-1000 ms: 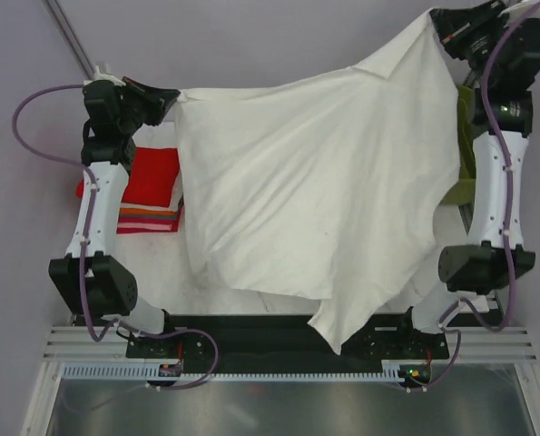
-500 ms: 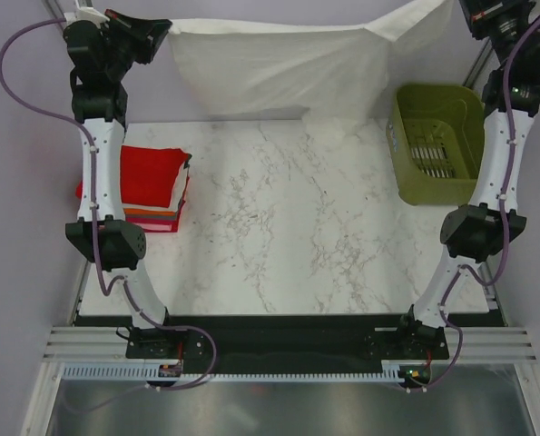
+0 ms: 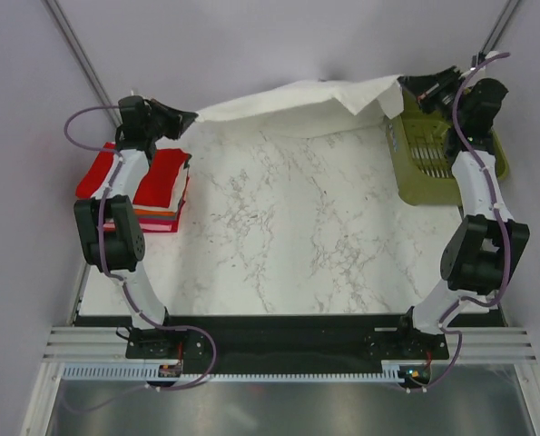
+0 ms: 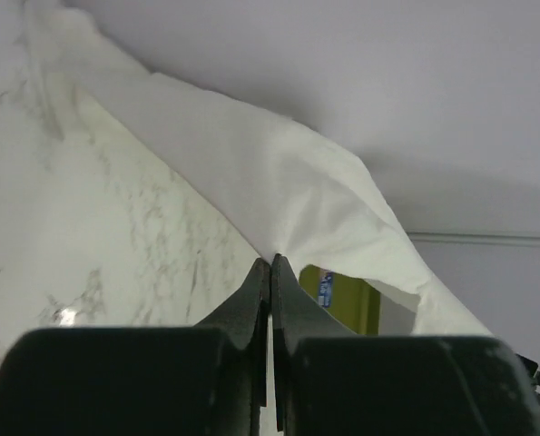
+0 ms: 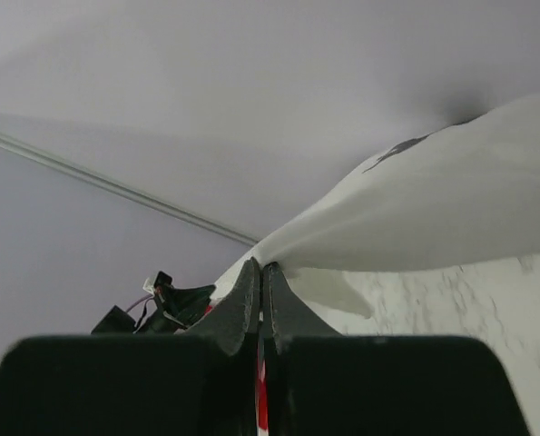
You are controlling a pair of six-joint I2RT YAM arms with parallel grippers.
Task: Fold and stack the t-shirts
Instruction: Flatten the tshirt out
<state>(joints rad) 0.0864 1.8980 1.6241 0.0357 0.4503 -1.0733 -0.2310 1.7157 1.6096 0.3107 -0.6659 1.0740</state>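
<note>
A large white t-shirt [image 3: 297,104] stretches between my two grippers along the far edge of the marble table [image 3: 279,236], most of it hanging out of sight behind that edge. My left gripper [image 3: 190,116] is shut on its left corner, the cloth [image 4: 279,182] fanning out from the pinched jaws [image 4: 270,261]. My right gripper [image 3: 407,84] is shut on the right corner, white cloth [image 5: 433,218] pulled taut from its tips [image 5: 260,265]. A stack of folded t-shirts [image 3: 156,186], red on top with orange and white below, lies at the table's left edge.
An olive-green plastic basket [image 3: 437,154] stands at the far right of the table, under my right arm, and shows behind the cloth in the left wrist view [image 4: 347,295]. Grey walls close in behind and at both sides.
Both grippers have swung the white t-shirt from over the table to its far edge and come down lower. The marble top, covered a second ago, now shows.
</note>
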